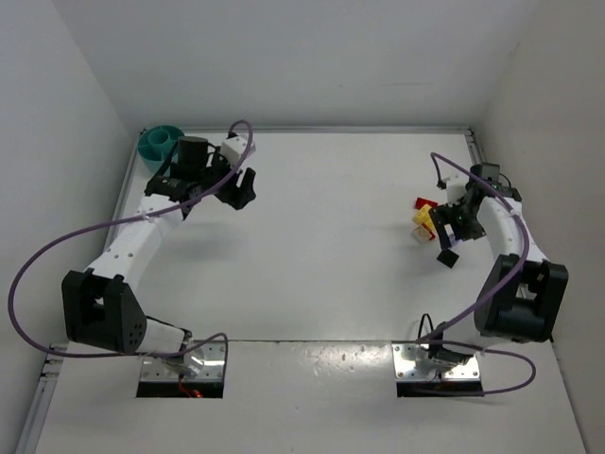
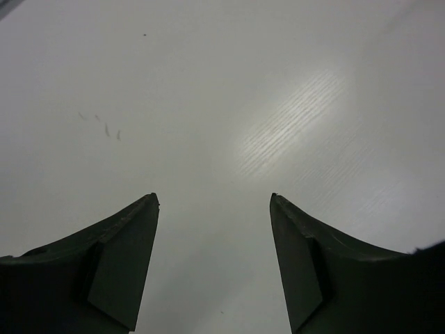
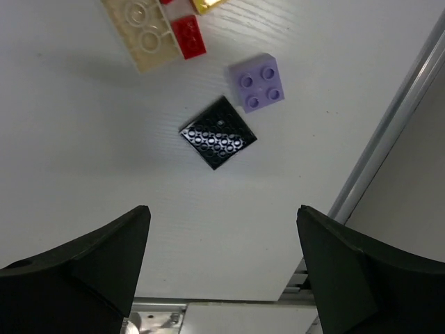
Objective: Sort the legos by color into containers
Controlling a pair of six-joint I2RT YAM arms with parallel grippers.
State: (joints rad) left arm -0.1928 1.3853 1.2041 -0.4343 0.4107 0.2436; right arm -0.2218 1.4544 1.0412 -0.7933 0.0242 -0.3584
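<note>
The legos lie in a small pile at the right of the table. In the right wrist view I see a cream brick, a red brick, a yellow piece, a purple brick and a black plate. My right gripper hangs open just short of the black plate, holding nothing. From above, red and yellow legos show beside this gripper. The teal bowl sits in the far left corner. My left gripper is open and empty over bare table, right of the bowl.
White walls close in the table on three sides. A metal rail runs along the right edge close to the legos. A purple cable loops off the left arm, and another off the right arm.
</note>
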